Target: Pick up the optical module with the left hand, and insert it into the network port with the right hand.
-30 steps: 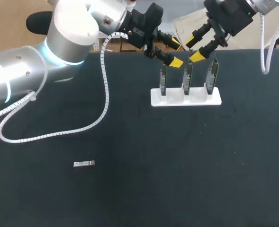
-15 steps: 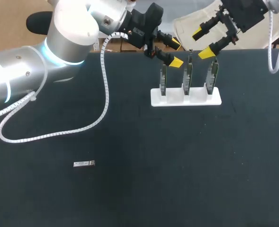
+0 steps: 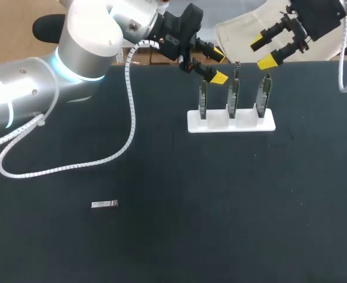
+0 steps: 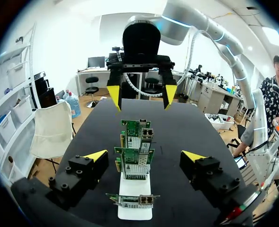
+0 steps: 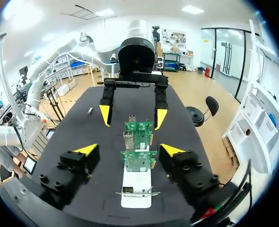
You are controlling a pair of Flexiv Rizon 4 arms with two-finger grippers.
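Currently | left end effector (image 3: 218, 66) wide; right end effector (image 3: 262, 52) wide | optical module (image 3: 104, 204) tiny, details indistinct

Black table top (image 3: 220, 206), white slotted stand (image 3: 231, 122) toward the far right, three green network cards (image 3: 233, 94) upright in it, small silver optical module (image 3: 104, 204) flat at near left, well apart, white coiled cable (image 3: 43, 172) draped across the left.
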